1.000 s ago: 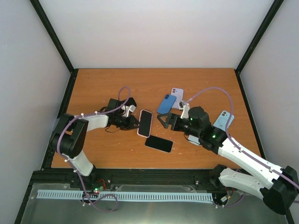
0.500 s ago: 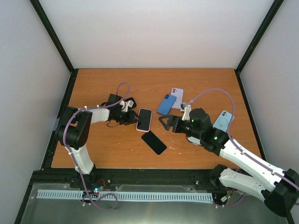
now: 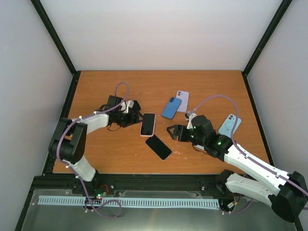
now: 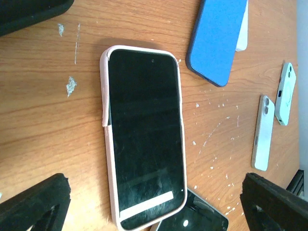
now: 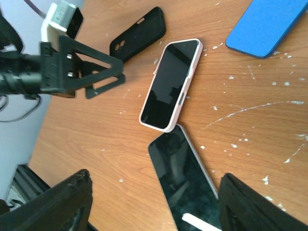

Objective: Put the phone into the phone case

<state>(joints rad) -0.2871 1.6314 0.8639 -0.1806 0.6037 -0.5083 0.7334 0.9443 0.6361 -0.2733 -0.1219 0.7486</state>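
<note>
I'm looking into a small booth with plain white walls (image 3: 159, 33) and black frame posts (image 3: 54, 36) running up its corners. Its floor is an orange-brown wooden tabletop (image 3: 115, 154), scuffed with pale scratches and white flecks. The left arm (image 3: 95, 121) reaches in from the near edge and bends across toward the middle. The right arm (image 3: 245, 161) comes in lower from the other side. Near the centre of the wood lies a dark-screened phone (image 4: 144, 139), face up, sitting in a pale pink phone case (image 4: 103, 86). The pink rim is stepped partway along one long side, so I can't tell whether it is fully seated there. The left gripper (image 3: 134, 118) sits just beside this phone with its pincer spread wide, gripping nothing. The right gripper (image 3: 174, 133) hovers nearby on the other side, its pincer also spread and empty. A bare black glossy phone (image 3: 158, 147) lies at an angle with one corner meeting the cased phone's near end. Further back are a blue phone-shaped slab (image 3: 171, 108) partly over a lavender phone (image 3: 182, 97). A light blue phone (image 3: 230, 124) lies off to the right, and an empty black phone case (image 5: 139, 33) lies by the left gripper.
</note>
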